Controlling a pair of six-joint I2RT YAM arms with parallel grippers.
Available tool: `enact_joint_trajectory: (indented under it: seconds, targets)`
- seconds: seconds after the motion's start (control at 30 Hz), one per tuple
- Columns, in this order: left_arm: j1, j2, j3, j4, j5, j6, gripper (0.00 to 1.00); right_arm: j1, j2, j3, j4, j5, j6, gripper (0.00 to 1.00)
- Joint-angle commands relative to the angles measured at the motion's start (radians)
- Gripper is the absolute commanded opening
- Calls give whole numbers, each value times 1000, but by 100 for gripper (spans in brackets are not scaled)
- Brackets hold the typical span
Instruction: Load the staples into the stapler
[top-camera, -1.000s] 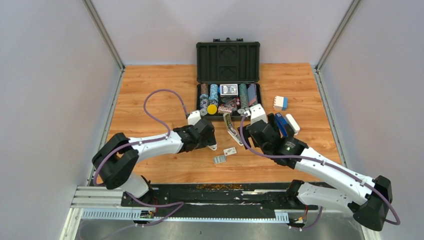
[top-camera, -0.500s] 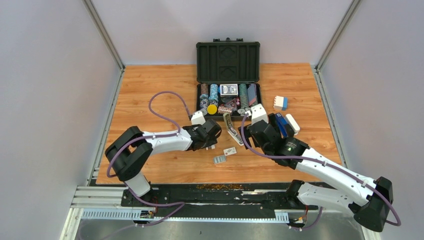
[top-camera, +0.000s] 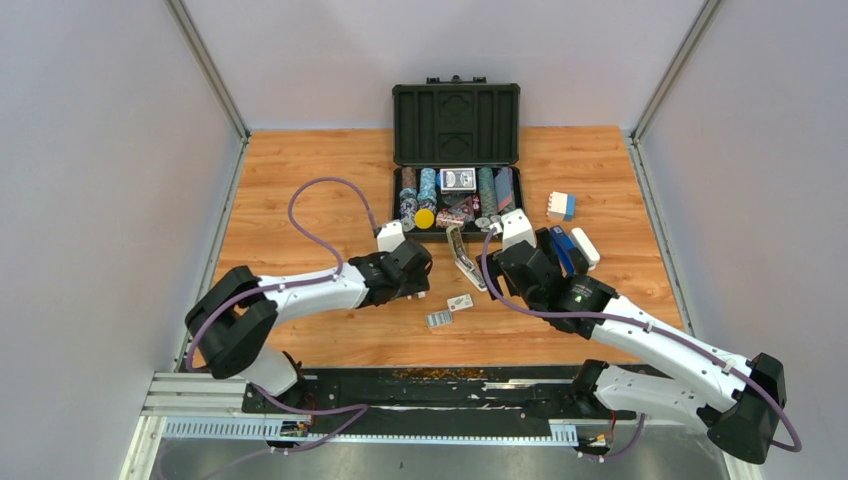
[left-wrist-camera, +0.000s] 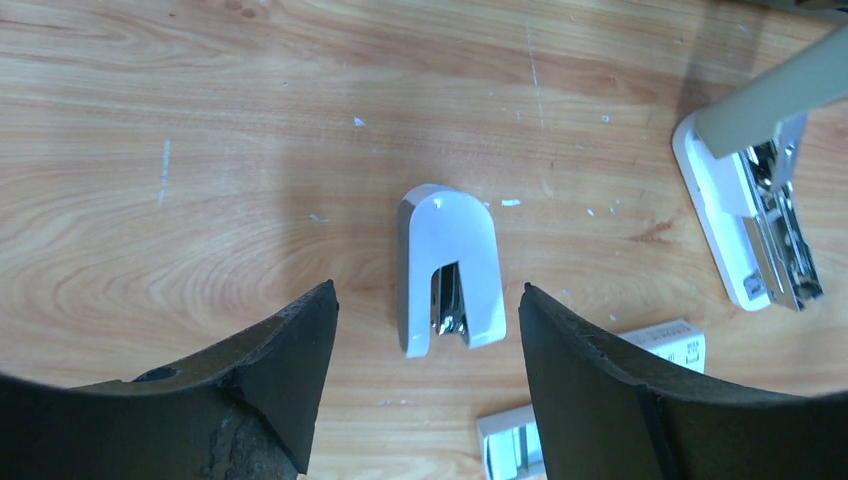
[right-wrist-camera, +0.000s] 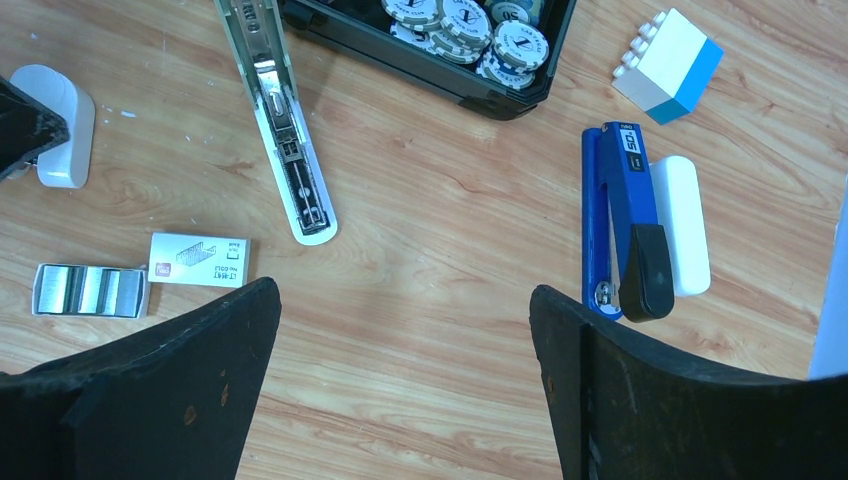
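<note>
The grey-olive stapler (top-camera: 462, 258) lies hinged open in front of the chip case, with its metal channel facing up; it also shows in the right wrist view (right-wrist-camera: 287, 150) and the left wrist view (left-wrist-camera: 752, 225). The staples box is apart: the white sleeve (right-wrist-camera: 198, 260) and the tray with silvery staples (right-wrist-camera: 88, 290) lie near each other on the table. My left gripper (left-wrist-camera: 428, 325) is open, its fingers either side of a small white cap-shaped piece (left-wrist-camera: 450, 265). My right gripper (right-wrist-camera: 405, 300) is open and empty over bare wood, between the two staplers.
An open black case (top-camera: 456, 125) with poker chips and cards stands at the back. A dark blue stapler (right-wrist-camera: 625, 220), a white oblong block (right-wrist-camera: 688, 235) and a white-and-blue toy brick (right-wrist-camera: 668, 65) lie to the right.
My left arm moved a little to the right half a second ago and has drawn back to where it was. The stapler, box parts and right arm have not moved.
</note>
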Motion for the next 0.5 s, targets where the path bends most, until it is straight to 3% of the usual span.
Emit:
enact_joint_trajectory:
  seconds: [0.0, 0.47]
  targets:
    - [-3, -117, -48, 25, -11, 77, 74, -3, -8, -1, 33, -6, 5, 97]
    - [-3, -94, -135, 160, 51, 77, 49, -4, -3, -11, 50, -40, 5, 97]
